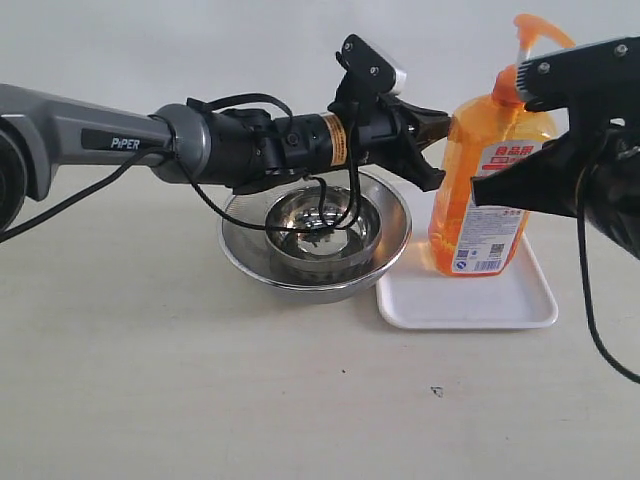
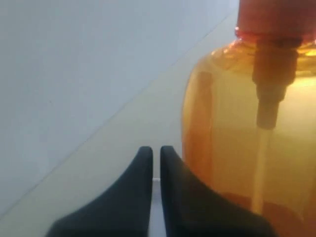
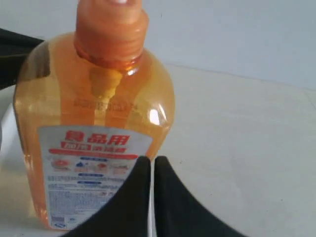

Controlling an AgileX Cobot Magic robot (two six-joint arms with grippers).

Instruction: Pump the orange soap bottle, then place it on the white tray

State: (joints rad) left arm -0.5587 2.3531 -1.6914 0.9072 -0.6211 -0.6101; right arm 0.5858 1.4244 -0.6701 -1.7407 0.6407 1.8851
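Note:
The orange soap bottle (image 1: 480, 140) stands upright on the white tray (image 1: 470, 300), with its pump head up at the top. My left gripper (image 1: 443, 119) is shut and empty, its tip right at the bottle's left shoulder. In the left wrist view this gripper (image 2: 156, 150) sits close beside the bottle (image 2: 227, 148). My right gripper (image 1: 479, 190) is also shut and holds nothing. Its tip is in front of the bottle's right side, near the label. The right wrist view shows the shut fingers (image 3: 152, 160) over the lower corner of the label on the bottle (image 3: 94, 113).
A round steel bowl (image 1: 315, 240) with a smaller steel bowl inside sits just left of the tray, under the left arm. The left arm's cable hangs down into it. Pale tabletop lies in front, and a plain wall stands behind.

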